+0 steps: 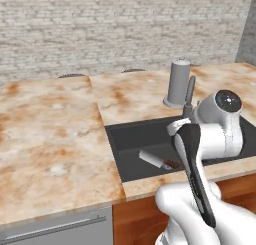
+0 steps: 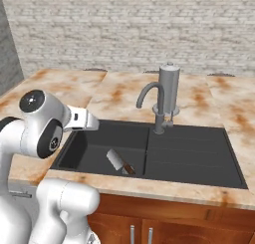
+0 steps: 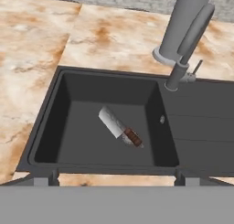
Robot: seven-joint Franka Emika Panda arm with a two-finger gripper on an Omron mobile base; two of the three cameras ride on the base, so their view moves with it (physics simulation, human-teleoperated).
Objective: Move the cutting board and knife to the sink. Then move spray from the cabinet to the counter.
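Observation:
The knife (image 3: pixel 119 127) lies flat on the floor of the dark sink (image 3: pixel 82 127), its grey blade toward the back left and its brown handle toward the front right. It also shows in the left base view (image 1: pixel 157 160) and the right base view (image 2: pixel 119 162). My gripper (image 3: pixel 114 179) hovers above the sink's front edge, open wide, with nothing between its fingertips (image 3: pixel 45 177). The mottled beige counter (image 1: pixel 50 129) surrounds the sink (image 2: pixel 189 148). The cutting board, the spray and the cabinet are out of view.
A grey curved faucet (image 2: pixel 154 103) and a tall grey cylinder (image 2: pixel 169 88) stand behind the sink. A brick wall (image 2: pixel 129 29) backs the counter. Reddish wooden fronts (image 2: pixel 149 223) run below, beside a grey panel with a long handle (image 1: pixel 50 229).

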